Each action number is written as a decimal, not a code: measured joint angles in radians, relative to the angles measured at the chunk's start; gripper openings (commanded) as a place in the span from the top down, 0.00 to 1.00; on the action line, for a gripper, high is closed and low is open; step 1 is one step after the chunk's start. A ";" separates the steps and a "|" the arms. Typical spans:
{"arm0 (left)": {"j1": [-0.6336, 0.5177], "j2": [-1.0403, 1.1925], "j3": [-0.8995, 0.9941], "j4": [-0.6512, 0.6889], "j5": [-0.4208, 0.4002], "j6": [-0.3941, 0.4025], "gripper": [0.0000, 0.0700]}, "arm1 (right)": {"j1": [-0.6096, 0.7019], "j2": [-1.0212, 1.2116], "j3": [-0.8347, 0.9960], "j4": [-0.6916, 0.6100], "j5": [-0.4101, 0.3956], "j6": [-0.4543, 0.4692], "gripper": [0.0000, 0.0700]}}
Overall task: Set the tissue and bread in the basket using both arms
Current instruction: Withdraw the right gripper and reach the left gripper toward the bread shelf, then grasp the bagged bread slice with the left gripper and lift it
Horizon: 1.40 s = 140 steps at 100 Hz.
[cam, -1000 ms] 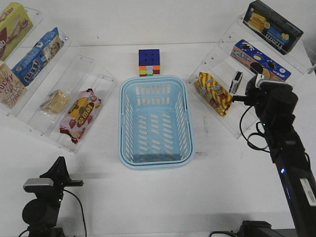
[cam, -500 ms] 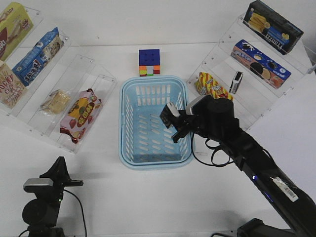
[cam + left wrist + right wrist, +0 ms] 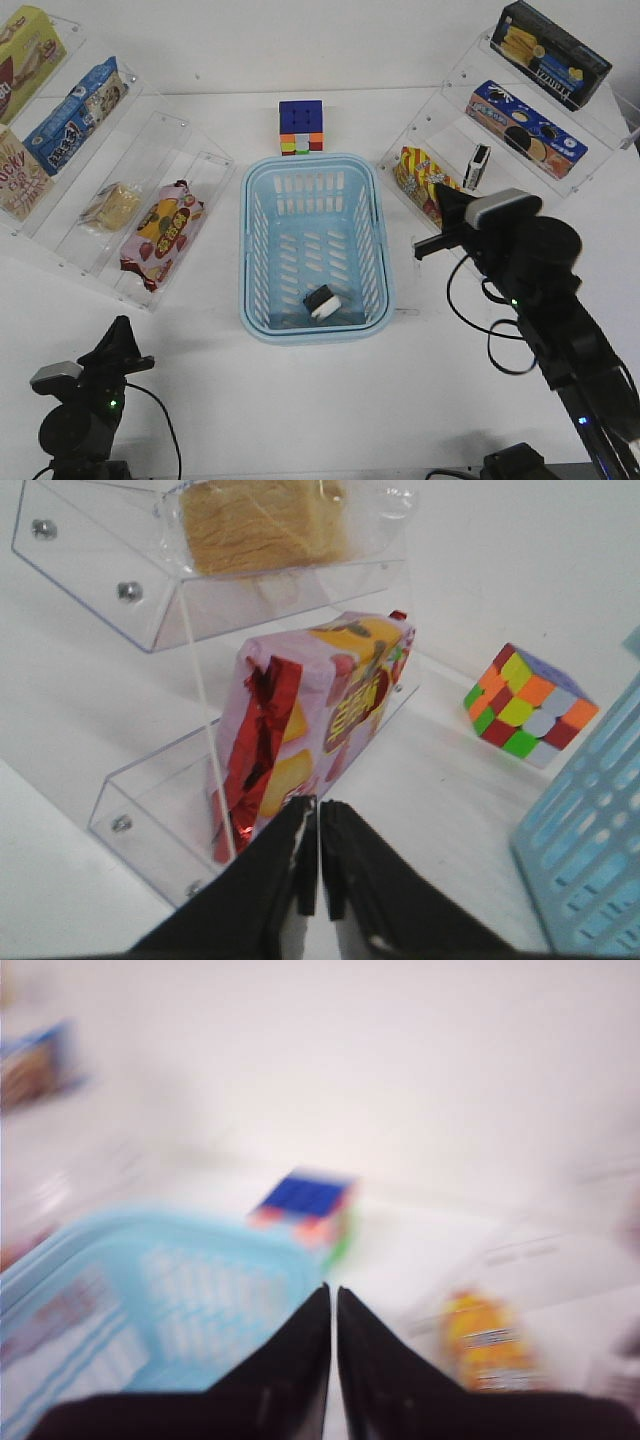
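Since the tissue (image 3: 322, 303) already lies in the basket (image 3: 384, 262), I see both hands empty and pinched closed: right hand (image 3: 332, 1310) beside it, left hand (image 3: 318, 825) facing the bread (image 3: 262, 522).

A plain white table (image 3: 310, 400) carries a light blue slotted plastic basket (image 3: 377, 260) at its middle, a multicoloured puzzle cube (image 3: 301, 126) just behind it, and a stepped clear acrylic rack on either side (image 3: 190, 160) (image 3: 452, 155).
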 measured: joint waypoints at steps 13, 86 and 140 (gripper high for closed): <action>0.000 0.082 0.176 -0.052 0.000 0.003 1.00 | -0.004 -0.172 -0.206 0.141 0.007 0.000 1.00; 0.000 1.107 0.869 -0.133 -0.150 0.843 0.24 | -0.001 -0.309 -0.494 0.277 0.045 0.091 1.00; 0.000 1.323 0.951 -0.117 -0.209 0.931 1.00 | -0.001 -0.309 -0.494 0.277 0.045 0.091 1.00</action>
